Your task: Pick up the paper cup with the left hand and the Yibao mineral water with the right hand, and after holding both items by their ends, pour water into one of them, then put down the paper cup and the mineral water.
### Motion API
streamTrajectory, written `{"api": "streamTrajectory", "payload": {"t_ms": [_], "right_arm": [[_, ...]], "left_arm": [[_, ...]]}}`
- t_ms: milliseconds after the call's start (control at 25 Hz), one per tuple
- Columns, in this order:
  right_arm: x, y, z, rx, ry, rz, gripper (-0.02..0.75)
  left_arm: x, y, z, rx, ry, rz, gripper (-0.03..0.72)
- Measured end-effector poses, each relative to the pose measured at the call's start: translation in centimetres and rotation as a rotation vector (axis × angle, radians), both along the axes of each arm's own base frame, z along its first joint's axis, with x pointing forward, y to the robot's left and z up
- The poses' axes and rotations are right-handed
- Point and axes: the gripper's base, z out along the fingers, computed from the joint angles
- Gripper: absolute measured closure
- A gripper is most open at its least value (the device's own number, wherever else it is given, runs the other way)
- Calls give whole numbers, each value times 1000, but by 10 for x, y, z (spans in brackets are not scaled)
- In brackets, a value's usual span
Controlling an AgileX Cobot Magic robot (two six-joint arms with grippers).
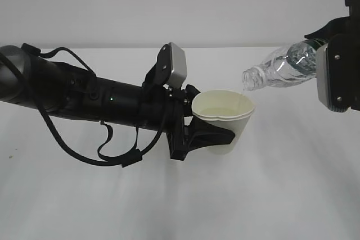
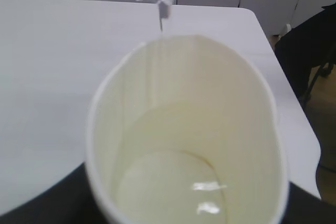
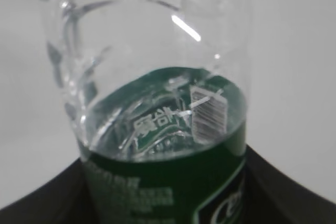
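Left hand (image 1: 216, 133) clamped on paper cup (image 1: 225, 117), held clear above white table (image 1: 281, 195). Right hand (image 1: 337, 74) gripping Yibao mineral water (image 1: 281, 68) by its base, tilted mouth-down just above cup's far rim, thin stream falling in. Water pooled in cup bottom.

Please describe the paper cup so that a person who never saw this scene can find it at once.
Above the white table, follow the long black left arm to its left gripper. The jaws hold the paper cup, white, tapered, cream inside. Unlike the clear bottle tilted above its rim, it is opaque and open-topped.
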Motion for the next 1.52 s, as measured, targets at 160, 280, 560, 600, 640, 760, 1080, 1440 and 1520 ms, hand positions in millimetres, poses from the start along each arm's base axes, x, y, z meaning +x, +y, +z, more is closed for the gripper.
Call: {"api": "streamTrajectory", "payload": {"t_ms": [160,280,560,600,640,760,1080,1440,1520], "right_arm": [[0,0,0,-4,0,1,276],[0,0,0,-11,-2,5,276],[3,0,6,-11,-21,6,276],[3,0,6,-11,-21,6,276],[3,0,6,-11,-21,6,276],[3,0,6,-11,-21,6,276],[3,0,6,-11,-21,6,276],[3,0,6,10,-15,-5,276],[3,0,6,16,-13,-8,276]], "left_arm": [[0,0,0,0,0,0,260],[0,0,0,0,0,0,260],[0,0,0,0,0,-1,261],[0,0,0,0,0,-1,261],[0,0,0,0,0,-1,261],[0,0,0,0,0,-1,261],[0,0,0,0,0,-1,261],[0,0,0,0,0,-1,261],[0,0,0,0,0,-1,261]]}}
